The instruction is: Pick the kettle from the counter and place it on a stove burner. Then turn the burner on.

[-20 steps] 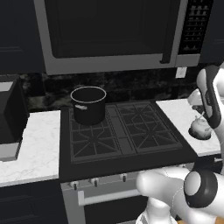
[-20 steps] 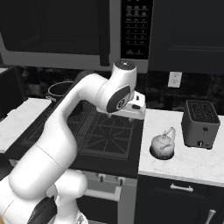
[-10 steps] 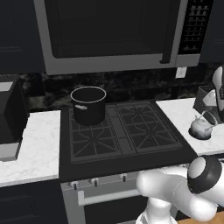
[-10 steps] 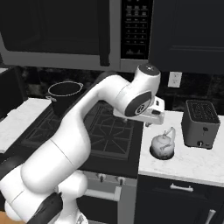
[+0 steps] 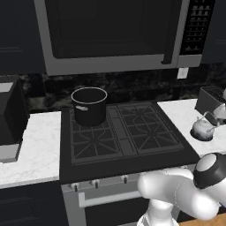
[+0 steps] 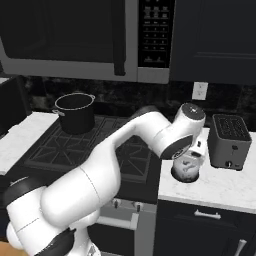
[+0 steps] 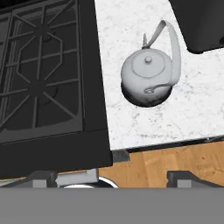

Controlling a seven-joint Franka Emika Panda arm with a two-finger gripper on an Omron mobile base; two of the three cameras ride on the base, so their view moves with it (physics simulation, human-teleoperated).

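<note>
kettle (image 6: 186, 170): in the right base view my wrist covers its top and handle; I see just the lower body.
toaster (image 7: 199, 24): hand view's top and right edges cut it off.
toaster in left base view: cropped by the right edge.
stove burner (image 7: 41, 65): its left part runs off the hand view.
black pot (image 5: 89, 105): inside too dark to tell.
</note>
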